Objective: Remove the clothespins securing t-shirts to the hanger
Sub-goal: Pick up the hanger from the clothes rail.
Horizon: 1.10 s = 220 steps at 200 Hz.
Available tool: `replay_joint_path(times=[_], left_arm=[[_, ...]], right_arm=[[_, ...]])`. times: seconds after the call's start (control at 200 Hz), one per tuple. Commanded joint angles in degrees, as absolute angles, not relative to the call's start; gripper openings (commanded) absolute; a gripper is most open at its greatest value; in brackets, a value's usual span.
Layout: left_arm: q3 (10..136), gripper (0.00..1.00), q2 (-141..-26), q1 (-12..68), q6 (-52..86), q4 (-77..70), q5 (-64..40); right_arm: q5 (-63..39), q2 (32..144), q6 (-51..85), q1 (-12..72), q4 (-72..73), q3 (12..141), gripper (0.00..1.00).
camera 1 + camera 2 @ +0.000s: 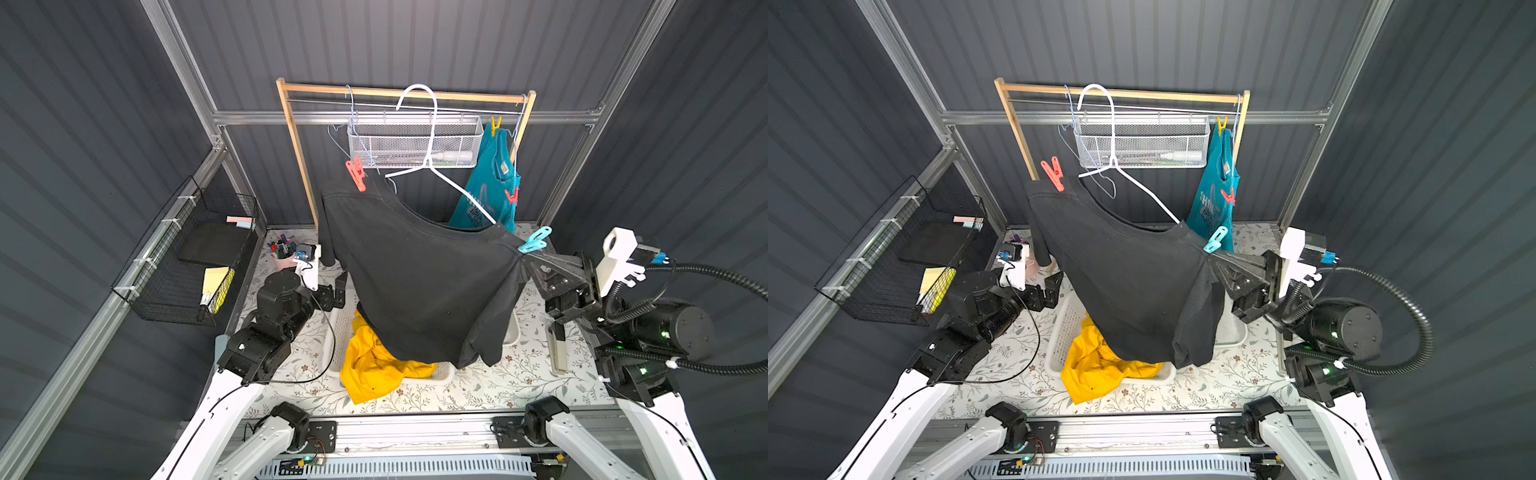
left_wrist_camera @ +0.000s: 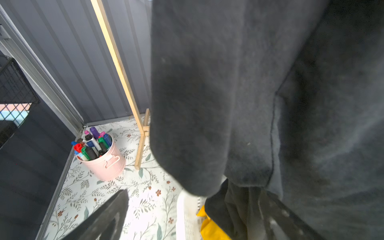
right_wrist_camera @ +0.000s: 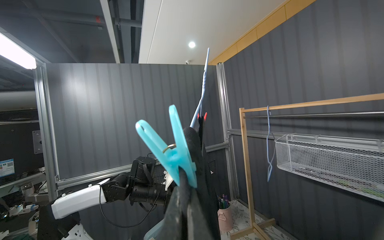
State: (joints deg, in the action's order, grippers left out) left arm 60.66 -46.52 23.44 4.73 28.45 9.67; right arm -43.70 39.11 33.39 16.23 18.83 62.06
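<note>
Floral tabletop (image 1: 523, 382) below; right gripper (image 1: 527, 261) pinches black t-shirt (image 1: 415, 291) at three o'clock, just beside teal clothespin (image 1: 536, 241); left gripper (image 1: 338, 291) gapes empty, nine o'clock.

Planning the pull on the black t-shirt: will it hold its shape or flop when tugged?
Probably floppy: the black t-shirt sags in folds below the white hanger and stretches to a point where the right gripper pinches it. Likely light: only the red clothespin and the teal clothespin pin it there.
</note>
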Motion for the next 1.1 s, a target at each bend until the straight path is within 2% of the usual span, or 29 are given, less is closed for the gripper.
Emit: replay_joint_path(times=[0.0,0.145,0.385,0.58,0.745,1.096], left_arm=[[66.15,1.0,-47.51,23.16,3.76,35.33,7.97],[68.38,1.0,-47.4,23.13,6.88,38.2,6.53],[65.39,1.0,-44.1,23.2,12.75,36.24,5.37],[68.3,1.0,-45.89,23.17,14.07,37.45,2.46],[69.07,1.0,-45.34,23.19,15.51,36.14,1.13],[75.29,1.0,-47.71,23.13,15.03,36.14,-4.22]], right_arm=[[-44.86,37.25,31.96,16.44,20.11,60.74,0.0],[-46.54,35.12,31.73,16.52,19.06,57.57,0.0],[-51.06,33.62,33.16,16.85,17.75,53.72,0.0],[-51.15,32.65,32.95,18.09,17.74,49.35,0.0],[-52.17,32.52,27.78,18.37,11.04,47.96,0.0],[-52.08,34.34,28.54,19.8,12.74,45.09,0.0]])
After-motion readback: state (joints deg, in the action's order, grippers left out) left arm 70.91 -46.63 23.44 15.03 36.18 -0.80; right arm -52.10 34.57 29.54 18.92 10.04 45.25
